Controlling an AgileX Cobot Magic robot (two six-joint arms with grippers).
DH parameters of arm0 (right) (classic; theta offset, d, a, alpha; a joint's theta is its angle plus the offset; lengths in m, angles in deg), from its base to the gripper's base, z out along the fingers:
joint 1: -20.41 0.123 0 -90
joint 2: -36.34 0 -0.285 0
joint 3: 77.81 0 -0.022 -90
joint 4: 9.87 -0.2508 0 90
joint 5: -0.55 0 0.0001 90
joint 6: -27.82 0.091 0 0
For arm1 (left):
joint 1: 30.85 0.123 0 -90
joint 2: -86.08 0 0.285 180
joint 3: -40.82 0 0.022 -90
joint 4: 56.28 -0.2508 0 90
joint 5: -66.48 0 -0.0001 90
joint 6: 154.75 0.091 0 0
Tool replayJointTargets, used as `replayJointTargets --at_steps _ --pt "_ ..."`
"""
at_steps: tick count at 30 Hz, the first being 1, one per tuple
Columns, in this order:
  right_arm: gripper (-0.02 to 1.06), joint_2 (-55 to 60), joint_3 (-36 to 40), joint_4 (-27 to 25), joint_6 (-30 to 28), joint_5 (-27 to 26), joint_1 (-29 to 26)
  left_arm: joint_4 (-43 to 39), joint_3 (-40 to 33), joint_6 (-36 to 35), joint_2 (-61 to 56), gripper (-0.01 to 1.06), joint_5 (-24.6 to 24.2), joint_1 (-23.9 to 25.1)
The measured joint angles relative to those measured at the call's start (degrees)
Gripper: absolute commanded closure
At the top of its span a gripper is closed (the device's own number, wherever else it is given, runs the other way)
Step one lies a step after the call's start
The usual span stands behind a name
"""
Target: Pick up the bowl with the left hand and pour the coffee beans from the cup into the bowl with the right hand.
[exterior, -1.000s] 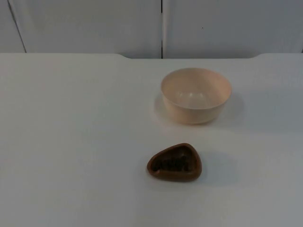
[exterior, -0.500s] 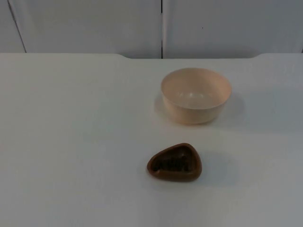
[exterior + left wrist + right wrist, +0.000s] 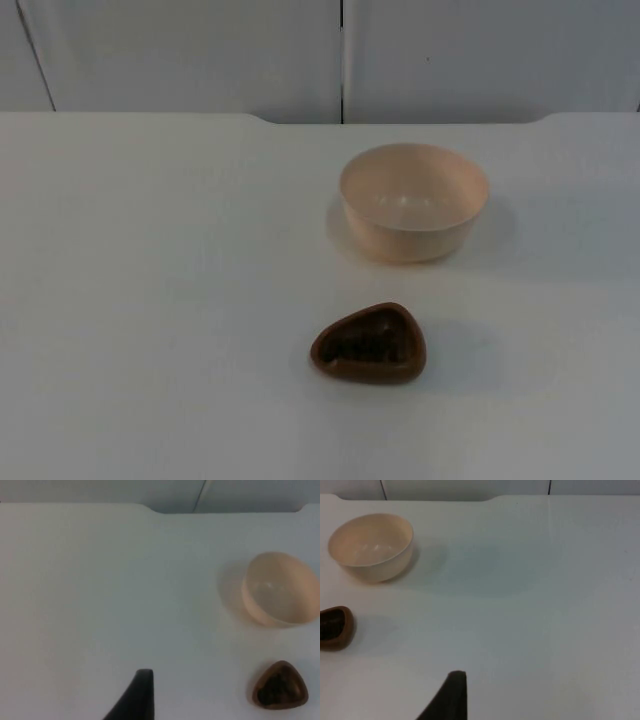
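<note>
- The cream bowl [image 3: 414,201] stands upright on the white counter [image 3: 150,300], toward 12 o'clock from the cup in the top view, apart from it.
- The brown cup [image 3: 368,344] of coffee beans [image 3: 370,346] sits nearer the front edge.
- Left end effector [image 3: 137,697]: one black fingertip over bare counter, well apart from bowl [image 3: 278,589] and cup [image 3: 279,685]; its opening cannot be told.
- Right end effector [image 3: 451,695]: likewise well apart from bowl [image 3: 371,546] and cup [image 3: 335,627]; opening cannot be told.

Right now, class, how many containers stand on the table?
2. The bowl stands toward the wall, empty. The cup of coffee beans stands apart from it, nearer the camera. Nothing seems hidden.
</note>
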Motion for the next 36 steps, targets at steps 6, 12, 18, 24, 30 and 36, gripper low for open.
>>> replayJointTargets --at_steps 6,12,18,24,30,36 --pt "-0.01 0.0 0.0 0.0 0.0 0.0 0.0 1.6 3.4 0.9 4.4 0.05 0.0 0.0" --pt "-0.01 0.0 0.0 0.0 0.0 0.0 0.0 2.3 6.9 1.7 9.3 0.05 -0.1 -3.0" --pt "-0.01 0.0 0.0 0.0 0.0 0.0 0.0 1.8 11.4 2.0 16.5 0.05 -0.1 -10.3" --pt "-0.01 0.0 0.0 0.0 0.0 0.0 0.0 -0.2 16.1 1.4 23.0 0.05 0.0 -15.8" --pt "-0.01 0.0 0.0 0.0 0.0 0.0 0.0 -2.8 23.0 -1.0 29.5 0.05 -1.7 -20.3" --pt "-0.01 0.0 0.0 0.0 0.0 0.0 0.0 -3.5 29.7 -2.8 34.8 0.05 -2.6 -23.2"
